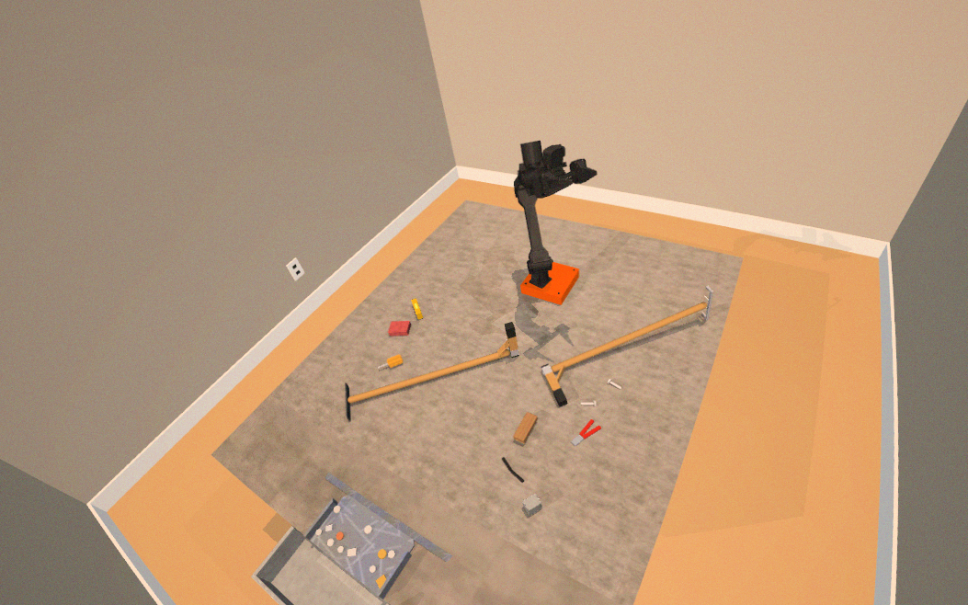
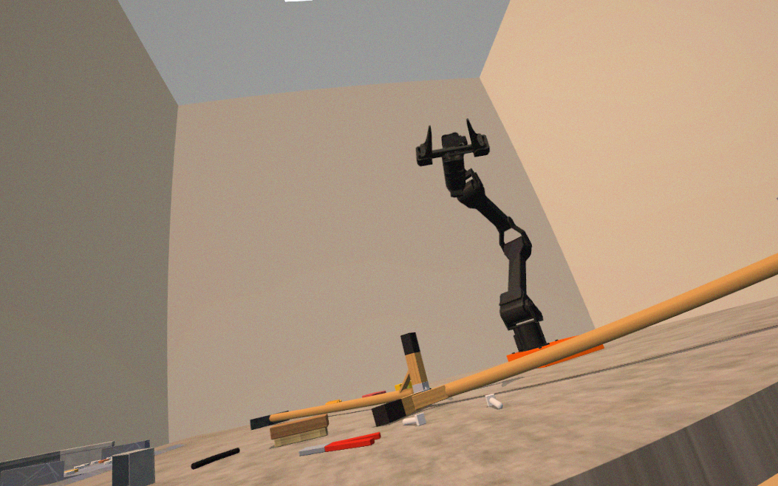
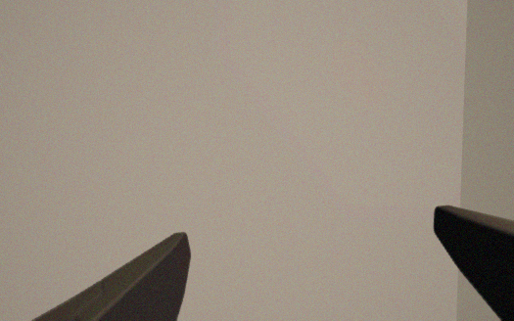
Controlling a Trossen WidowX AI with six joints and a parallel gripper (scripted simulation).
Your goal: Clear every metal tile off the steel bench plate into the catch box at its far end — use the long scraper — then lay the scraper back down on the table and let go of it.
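The steel bench plate [image 1: 391, 531] lies at the bottom left of the top view, with several small white, yellow and orange tiles [image 1: 351, 552] scattered on it. The grey catch box [image 1: 307, 576] adjoins its far end and is partly cut off by the frame. The long scraper [image 1: 427, 378] [image 2: 343, 406] lies on the table, its flat black blade [image 1: 347, 409] toward the left and its black-tipped grip [image 1: 510, 330] [image 2: 409, 343] near the arm base. My gripper [image 2: 448, 122] [image 3: 309, 231] is open and empty, high above the table and away from the scraper.
A long-handled rake [image 1: 630, 336] [image 2: 651, 320] lies right of the scraper. A brown block [image 1: 525, 427] [image 2: 298, 427], red-handled pliers [image 1: 591, 430] [image 2: 349, 444], a black rod [image 1: 512, 469] [image 2: 215, 458] and a grey block [image 1: 531, 505] [image 2: 132, 467] lie between the tools and the plate's side.
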